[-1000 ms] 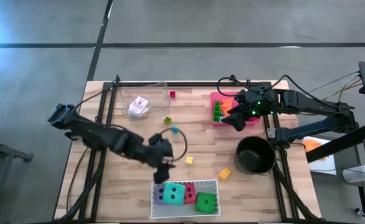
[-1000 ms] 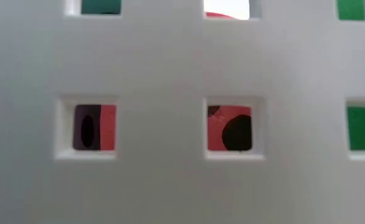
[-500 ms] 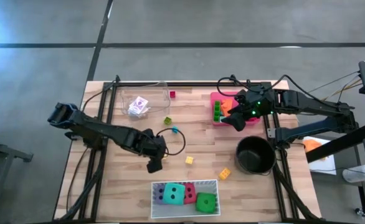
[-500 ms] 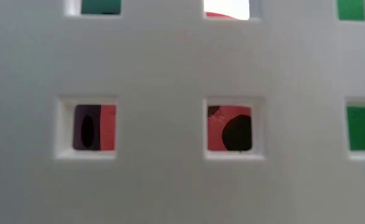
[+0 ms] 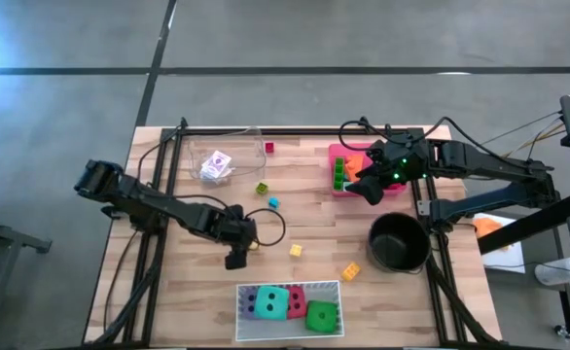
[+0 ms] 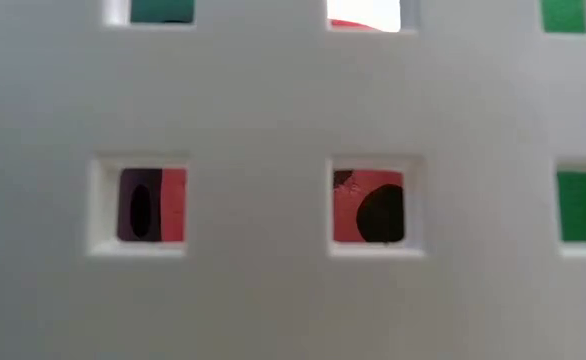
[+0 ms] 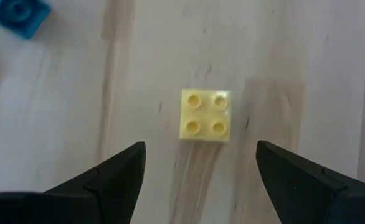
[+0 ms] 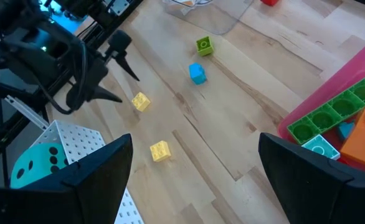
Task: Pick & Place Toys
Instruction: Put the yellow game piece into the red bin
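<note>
The left end effector (image 7: 198,163) is held wide open just over a yellow block (image 7: 205,115) on the worktop (image 7: 307,74).

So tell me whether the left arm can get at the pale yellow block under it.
Probably yes. The left gripper hangs right over the pale yellow block with its fingers spread wider than the block, and nothing stands between them. The blue block lies well off to one side.
</note>
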You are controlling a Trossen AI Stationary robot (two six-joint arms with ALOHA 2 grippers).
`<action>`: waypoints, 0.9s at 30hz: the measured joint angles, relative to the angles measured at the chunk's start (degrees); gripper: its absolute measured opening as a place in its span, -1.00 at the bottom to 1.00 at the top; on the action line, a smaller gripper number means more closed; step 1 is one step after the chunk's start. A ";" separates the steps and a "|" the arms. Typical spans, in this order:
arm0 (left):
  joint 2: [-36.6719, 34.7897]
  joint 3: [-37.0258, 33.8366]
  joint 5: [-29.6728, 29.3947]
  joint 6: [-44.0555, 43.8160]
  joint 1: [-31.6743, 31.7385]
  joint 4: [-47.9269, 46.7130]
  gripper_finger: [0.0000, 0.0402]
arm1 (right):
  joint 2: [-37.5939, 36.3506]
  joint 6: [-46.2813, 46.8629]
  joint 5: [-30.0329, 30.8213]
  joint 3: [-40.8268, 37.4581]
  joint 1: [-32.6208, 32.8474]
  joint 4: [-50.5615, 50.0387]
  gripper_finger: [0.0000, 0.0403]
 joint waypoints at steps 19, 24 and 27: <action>0.33 -5.91 2.33 2.60 1.71 12.98 0.54 | 0.22 0.00 0.09 -0.02 -0.01 2.01 0.69; 1.35 -5.89 1.82 3.06 1.83 14.65 0.54 | 0.80 0.27 0.07 -0.02 0.00 6.70 0.69; 2.42 -5.89 1.40 3.20 1.81 14.65 0.54 | 1.60 0.42 0.07 -0.02 -0.01 8.01 0.69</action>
